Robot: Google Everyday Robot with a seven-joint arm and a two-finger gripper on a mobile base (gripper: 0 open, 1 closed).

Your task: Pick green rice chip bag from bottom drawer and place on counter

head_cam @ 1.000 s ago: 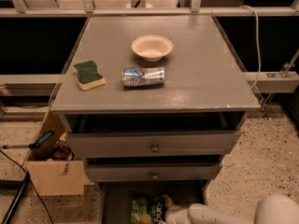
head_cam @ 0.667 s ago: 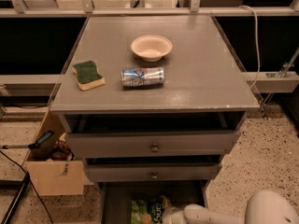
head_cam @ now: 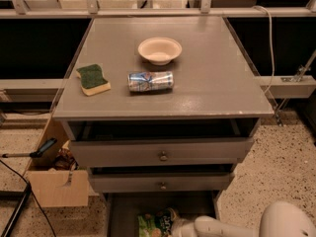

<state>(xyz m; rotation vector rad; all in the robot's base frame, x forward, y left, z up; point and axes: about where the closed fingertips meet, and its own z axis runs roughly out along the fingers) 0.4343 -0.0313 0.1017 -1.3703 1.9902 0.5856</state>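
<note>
The green rice chip bag (head_cam: 153, 224) lies in the open bottom drawer (head_cam: 118, 216) at the bottom edge of the camera view. My white arm reaches in from the lower right, and my gripper (head_cam: 178, 228) is at the bag's right end, low in the drawer. Its tips are hidden against the bag. The counter (head_cam: 207, 78) is the grey top of the cabinet, above the two knobbed drawers.
On the counter stand a cream bowl (head_cam: 159, 50), a lying silver-blue can (head_cam: 151, 81) and a green-and-yellow sponge (head_cam: 93, 79). The two upper drawers (head_cam: 162, 152) stick out slightly. A cardboard box (head_cam: 54, 181) with tools stands left of the cabinet.
My arm has slid left across the bottom of the view, bringing the gripper closer against the green bag. The bag has shifted slightly; the counter items have not moved.
</note>
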